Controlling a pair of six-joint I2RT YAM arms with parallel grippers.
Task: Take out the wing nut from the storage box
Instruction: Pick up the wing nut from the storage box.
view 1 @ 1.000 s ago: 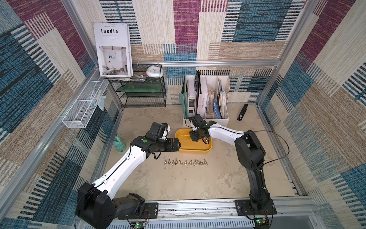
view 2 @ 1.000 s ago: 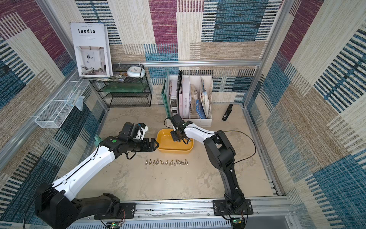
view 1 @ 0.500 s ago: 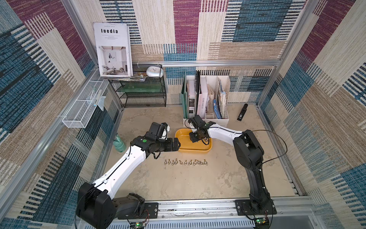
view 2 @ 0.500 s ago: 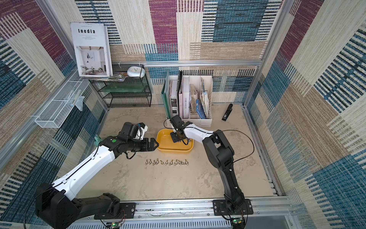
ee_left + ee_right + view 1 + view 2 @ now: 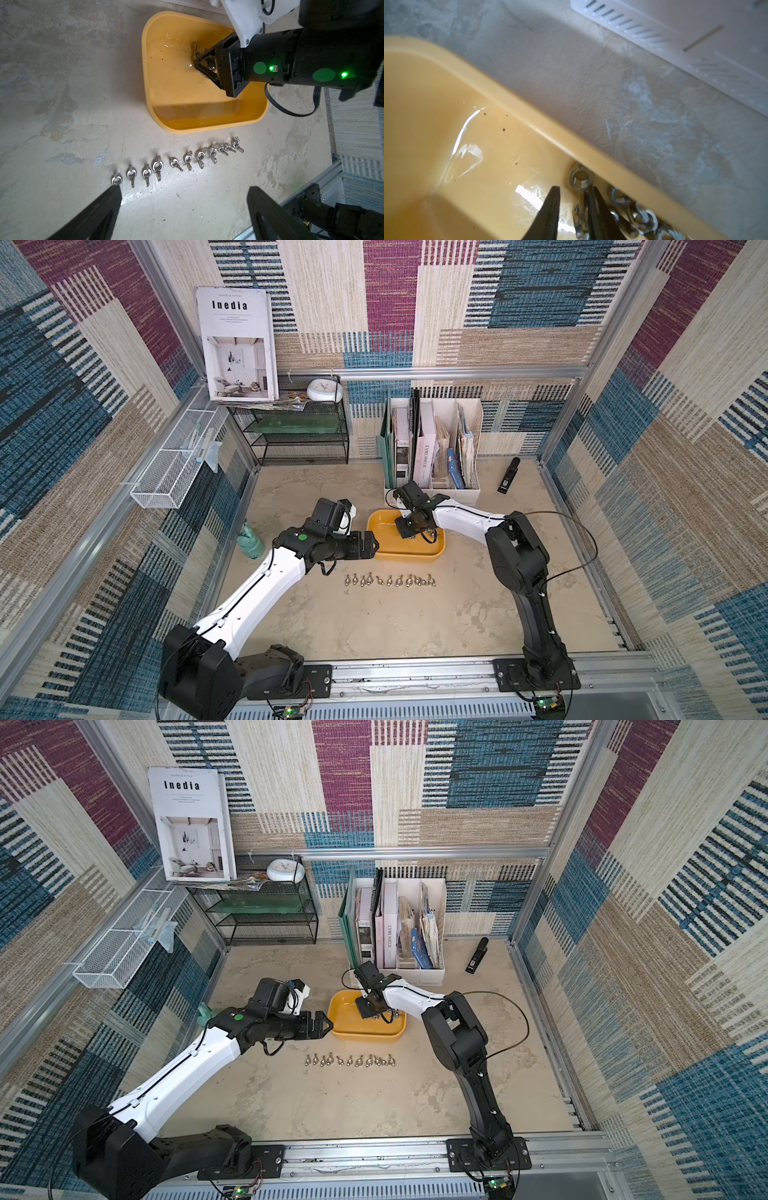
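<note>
The yellow-orange storage box (image 5: 405,556) (image 5: 365,1034) sits mid-table. My right gripper (image 5: 409,533) (image 5: 573,192) reaches down into it near the far wall. Its jaws are narrow but still apart. One wing nut (image 5: 580,178) lies at the fingertips, its wing resting against one finger (image 5: 593,199) with a gap to the other. More wing nuts (image 5: 641,218) lie along the box wall (image 5: 529,116). My left gripper (image 5: 372,545) (image 5: 185,193) hovers wide open and empty at the box's left front corner.
A row of several wing nuts (image 5: 388,580) (image 5: 176,162) lies on the table in front of the box. Close behind the box stands a white file holder (image 5: 432,448). A green bottle (image 5: 250,541), black wire rack (image 5: 299,435) and black stapler (image 5: 509,475) stand around the edges.
The right gripper has shifted slightly inside the box and its jaws have drawn closer together. The left arm has stayed still.
</note>
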